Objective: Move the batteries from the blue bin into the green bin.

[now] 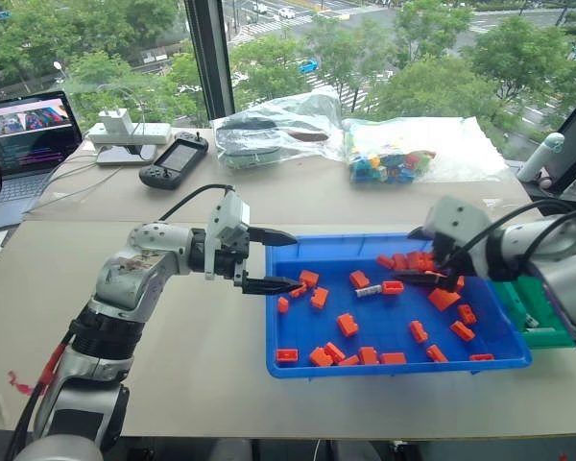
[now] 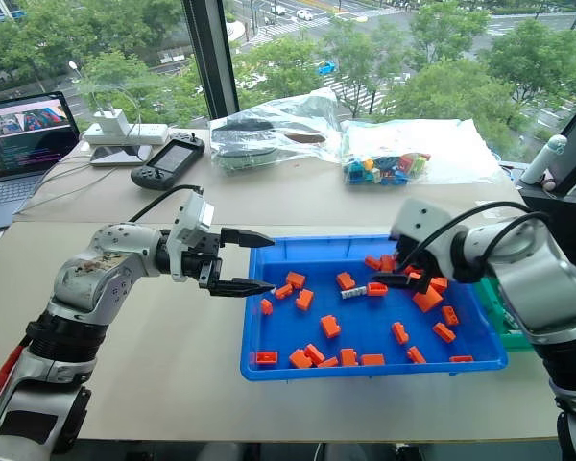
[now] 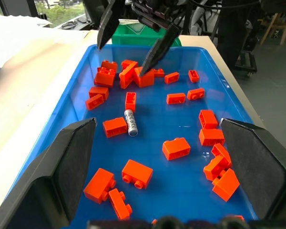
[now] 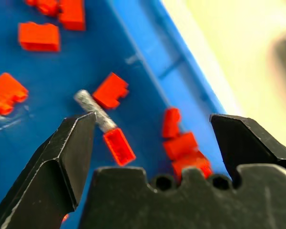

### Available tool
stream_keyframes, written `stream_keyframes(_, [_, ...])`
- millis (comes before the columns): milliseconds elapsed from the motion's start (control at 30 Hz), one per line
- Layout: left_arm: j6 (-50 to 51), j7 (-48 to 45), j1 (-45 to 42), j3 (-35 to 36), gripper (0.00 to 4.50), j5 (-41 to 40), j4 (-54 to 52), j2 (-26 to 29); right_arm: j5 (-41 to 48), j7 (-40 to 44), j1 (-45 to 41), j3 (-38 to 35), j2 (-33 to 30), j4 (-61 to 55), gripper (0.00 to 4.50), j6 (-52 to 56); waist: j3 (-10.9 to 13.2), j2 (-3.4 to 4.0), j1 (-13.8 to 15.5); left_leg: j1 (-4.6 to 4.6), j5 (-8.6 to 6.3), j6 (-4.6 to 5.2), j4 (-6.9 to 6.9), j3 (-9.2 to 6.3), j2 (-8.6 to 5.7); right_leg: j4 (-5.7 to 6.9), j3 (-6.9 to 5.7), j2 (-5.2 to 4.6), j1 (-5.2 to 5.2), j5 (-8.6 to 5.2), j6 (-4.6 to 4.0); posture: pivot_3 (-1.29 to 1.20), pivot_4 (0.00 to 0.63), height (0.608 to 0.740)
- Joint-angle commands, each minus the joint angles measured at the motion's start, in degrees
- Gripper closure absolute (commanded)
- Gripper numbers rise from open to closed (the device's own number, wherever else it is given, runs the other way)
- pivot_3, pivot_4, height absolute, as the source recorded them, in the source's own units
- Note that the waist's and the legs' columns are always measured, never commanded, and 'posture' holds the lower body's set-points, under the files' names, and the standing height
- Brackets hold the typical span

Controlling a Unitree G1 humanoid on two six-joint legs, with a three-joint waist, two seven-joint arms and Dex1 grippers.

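One whitish-grey battery [image 1: 367,291] lies in the blue bin [image 1: 384,331] among several orange bricks, next to one brick [image 1: 393,287]. My right gripper [image 1: 410,279] hangs open over the bin's far right part, its tips a short way from the battery [image 4: 95,110] and nothing between its fingers. Also open and holding nothing, my left gripper [image 1: 286,260] is level at the bin's left rim and points across it. The green bin [image 1: 540,315] stands against the blue bin's right side, partly hidden behind my right arm.
Orange bricks [image 3: 176,148] are scattered over the blue bin's floor. At the back of the table are a laptop [image 1: 24,144], a power strip [image 1: 125,134], a black game console [image 1: 175,160] and two plastic bags [image 1: 403,154]. A white bottle [image 1: 540,156] stands at the far right.
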Motion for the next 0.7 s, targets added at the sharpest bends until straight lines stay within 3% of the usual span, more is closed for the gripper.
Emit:
stream_keyframes(33, [-1.42, -0.01, -1.13, 0.28, 0.00, 0.24, -0.82, -0.17, -2.54, 2.28, 0.09, 3.92, 0.29, -0.95, 0.04, -3.04, 0.00, 0.00, 0.16, 0.00, 0.00, 0.00, 0.00, 0.01, -0.01, 0.00, 0.00, -0.01, 0.00, 0.00, 0.00, 0.00, 0.150, 0.732])
stream_keyframes(133, [-1.25, 0.31, -0.77, 0.54, 0.00, 0.25, -1.30, -0.04, -2.95, 3.32, -0.89, 5.72, 1.57, 0.24, 0.04, -3.30, 0.00, 0.00, 0.26, -0.01, 0.00, 0.00, 0.01, 0.02, -0.03, 0.00, 0.00, -0.03, -0.01, 0.00, 0.00, 0.00, 0.150, 0.732])
stream_keyframes(300, [-0.64, 0.96, 0.13, 1.03, 0.00, -0.07, -2.40, 0.51, -5.66, 3.51, -2.75, 7.91, 3.67, 3.54, 1.43, -5.50, 0.00, 0.00, 0.16, 0.01, 0.00, 0.00, 0.01, 0.01, 0.01, 0.00, 0.00, 0.02, -0.02, 0.00, 0.00, 0.00, 0.150, 0.732])
stream_keyframes(700, [-0.08, 1.47, 0.28, 1.18, 0.00, -0.37, -2.97, 1.32, -12.31, 5.17, -6.18, 12.21, 8.55, 14.87, 1.43, -9.58, 0.00, 0.00, 0.25, 0.01, 0.01, -0.01, 0.02, 0.01, -0.01, 0.02, 0.00, 0.00, -0.03, 0.00, 0.00, 0.00, 0.150, 0.732])
